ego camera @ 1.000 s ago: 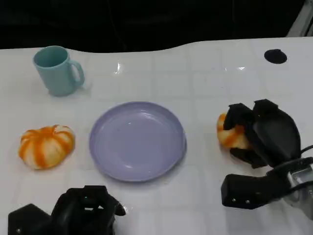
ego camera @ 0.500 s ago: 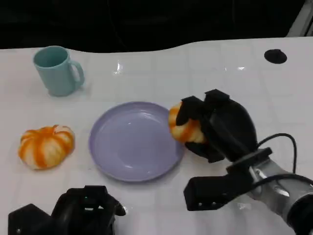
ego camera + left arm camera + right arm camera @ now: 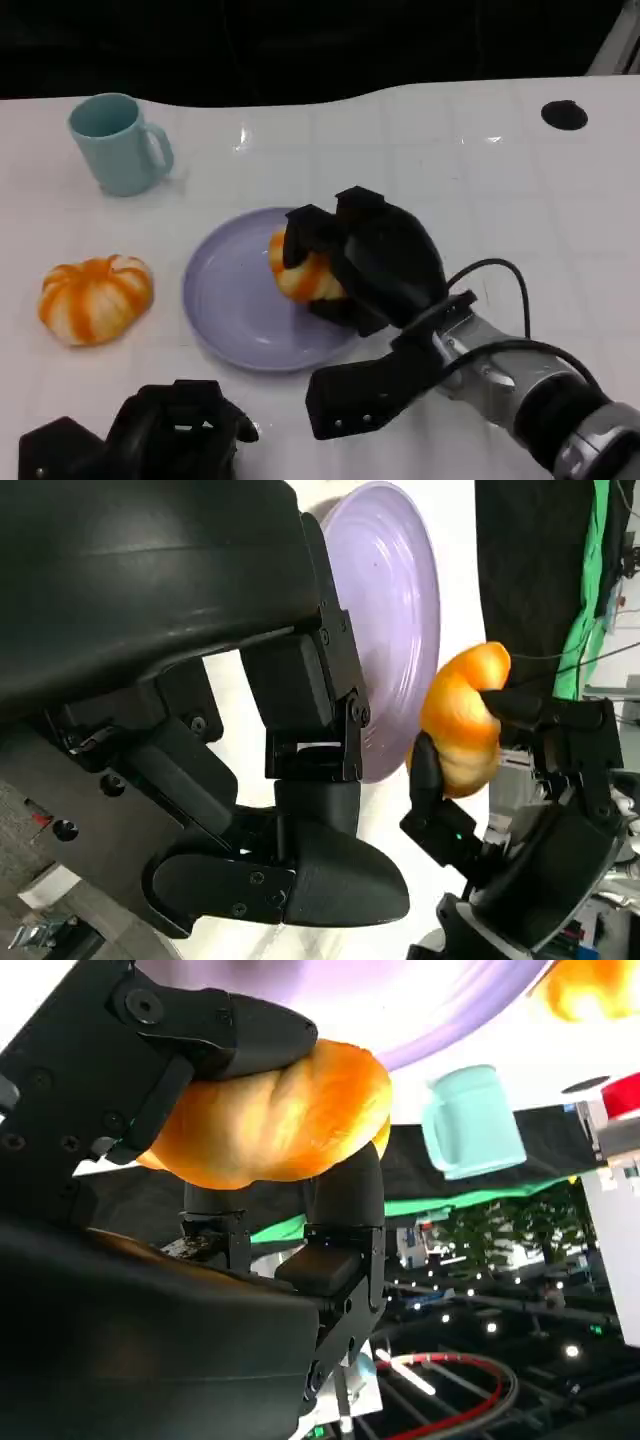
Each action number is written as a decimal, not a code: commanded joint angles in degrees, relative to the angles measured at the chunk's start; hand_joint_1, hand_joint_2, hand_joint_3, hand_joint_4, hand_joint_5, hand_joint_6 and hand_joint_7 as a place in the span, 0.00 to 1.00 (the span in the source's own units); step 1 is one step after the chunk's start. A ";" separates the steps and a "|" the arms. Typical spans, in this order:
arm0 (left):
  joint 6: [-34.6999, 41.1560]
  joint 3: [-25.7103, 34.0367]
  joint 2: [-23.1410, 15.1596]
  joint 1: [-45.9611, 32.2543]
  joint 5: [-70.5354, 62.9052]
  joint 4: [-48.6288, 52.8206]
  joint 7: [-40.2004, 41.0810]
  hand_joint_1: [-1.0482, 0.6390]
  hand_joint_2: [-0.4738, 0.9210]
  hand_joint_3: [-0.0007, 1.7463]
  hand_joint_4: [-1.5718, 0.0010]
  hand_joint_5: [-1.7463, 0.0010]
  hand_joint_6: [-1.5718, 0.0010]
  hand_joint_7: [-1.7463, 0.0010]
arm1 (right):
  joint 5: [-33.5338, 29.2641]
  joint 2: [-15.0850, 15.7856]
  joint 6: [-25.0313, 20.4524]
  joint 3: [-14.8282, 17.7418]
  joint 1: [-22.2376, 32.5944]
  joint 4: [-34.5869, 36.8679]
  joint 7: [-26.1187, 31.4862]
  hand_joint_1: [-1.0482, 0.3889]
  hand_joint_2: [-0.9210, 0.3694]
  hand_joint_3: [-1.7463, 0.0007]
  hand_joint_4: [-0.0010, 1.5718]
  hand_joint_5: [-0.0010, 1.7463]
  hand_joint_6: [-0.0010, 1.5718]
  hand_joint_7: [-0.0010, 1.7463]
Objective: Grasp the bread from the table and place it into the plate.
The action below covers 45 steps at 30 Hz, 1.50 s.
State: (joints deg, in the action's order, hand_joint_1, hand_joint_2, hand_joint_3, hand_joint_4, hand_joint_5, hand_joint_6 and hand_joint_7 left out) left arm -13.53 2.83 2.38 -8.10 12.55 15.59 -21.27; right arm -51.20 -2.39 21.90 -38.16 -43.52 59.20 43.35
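Stretching across the head view is a white table (image 3: 450, 170) with faint tile lines, its far edge meeting a dark backdrop; a small black disc (image 3: 563, 114) sits near the far right corner. The right wrist view adds what the head view lacks: a green strip along a dark curtain, and rows of small lights.

At the middle of the table lies the lilac plate (image 3: 230, 310). Left of it, well apart, rests a striped orange-and-white pumpkin-shaped bun (image 3: 95, 297), and beyond that stands a teal mug (image 3: 118, 143), handle to the right.

Reaching in from the lower right, the silver right forearm (image 3: 530, 395) carries the right hand (image 3: 365, 262) over the plate's near-right part. Its fingers are wrapped around the bread (image 3: 302, 270), a golden-orange roll. In the left wrist view the bread (image 3: 462, 720) is seen clear of the plate (image 3: 395, 610), held off its surface; the right wrist view shows fingers clamping it from both sides.

The left hand (image 3: 175, 432) sits low at the near edge, palm down, fingers curled in with nothing in them.
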 commanded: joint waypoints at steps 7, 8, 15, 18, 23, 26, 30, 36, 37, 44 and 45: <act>-0.75 0.00 -0.74 -0.76 0.18 -0.40 -0.15 0.00 0.72 0.38 0.00 0.30 0.07 0.61 | -0.04 -3.25 0.38 -1.88 -4.54 5.95 4.51 0.56 0.35 0.52 0.56 1.00 0.53 0.69; -0.86 -0.03 -0.75 -0.75 0.10 -0.37 -0.12 0.00 0.72 0.38 0.00 0.30 0.07 0.61 | 0.02 -3.35 0.13 -2.02 -4.65 6.17 3.62 0.55 0.34 0.54 0.55 0.98 0.56 0.63; -0.93 -0.21 -0.77 -0.70 -0.23 -0.32 0.19 0.00 0.73 0.38 0.00 0.30 0.07 0.61 | 1.07 -3.70 -2.38 -2.19 -4.63 5.59 -6.03 0.44 0.05 0.84 0.36 0.30 0.48 0.03; -0.58 -0.31 -0.77 -0.70 -0.24 -0.53 0.32 0.00 0.73 0.38 0.00 0.30 0.07 0.61 | 1.21 -3.39 -4.06 -2.16 -4.03 3.91 -10.33 0.37 0.00 0.89 0.24 0.19 0.34 0.00; -1.16 -0.35 -0.87 -0.43 -0.01 0.07 -0.20 0.00 0.73 0.38 0.00 0.30 0.08 0.61 | 0.98 -2.50 -5.87 -2.53 -2.67 0.85 -14.62 0.25 0.00 0.79 0.14 0.13 0.24 0.00; -1.06 -0.35 -0.91 -0.31 -0.08 0.18 -0.04 0.00 0.73 0.38 0.00 0.30 0.08 0.61 | 1.02 -1.93 -6.56 -2.67 -2.11 -0.87 -17.05 0.22 0.00 0.74 0.10 0.12 0.19 0.00; -0.83 -0.38 -0.90 -0.30 -0.17 0.04 0.22 0.00 0.73 0.38 0.00 0.30 0.07 0.61 | 1.25 -1.24 -7.39 -2.71 -1.21 -3.22 -20.01 0.21 0.00 0.74 0.09 0.12 0.18 0.00; -0.74 -0.40 -0.82 -0.22 -0.25 0.01 0.45 0.00 0.73 0.38 0.00 0.30 0.07 0.62 | 2.36 0.64 -6.73 -2.06 1.13 -7.45 -22.02 0.21 0.00 0.75 0.09 0.13 0.17 0.00; -0.73 -0.42 -0.77 -0.26 -0.24 -0.07 0.48 0.00 0.73 0.38 0.00 0.30 0.07 0.62 | 2.49 1.33 -6.68 -1.93 1.80 -8.79 -22.43 0.21 0.00 0.75 0.09 0.13 0.17 0.00; -1.62 -0.37 -0.70 0.26 -0.23 0.92 0.29 0.00 0.73 0.38 0.00 0.30 0.08 0.62 | 2.67 6.09 -4.47 -0.85 6.80 -16.73 -21.07 0.21 0.00 0.76 0.13 0.15 0.20 0.01; -1.20 -0.39 -0.69 0.30 -0.20 0.71 0.48 0.00 0.73 0.38 0.00 0.30 0.07 0.62 | 3.01 7.15 -3.72 -0.49 7.83 -18.26 -21.29 0.22 0.00 0.77 0.13 0.16 0.21 0.02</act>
State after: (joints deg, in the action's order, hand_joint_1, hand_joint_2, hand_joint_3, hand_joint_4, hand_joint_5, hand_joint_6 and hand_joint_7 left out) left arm -14.61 2.19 2.25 -8.07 12.44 15.93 -21.26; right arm -48.83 2.24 16.39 -39.53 -37.76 44.03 21.35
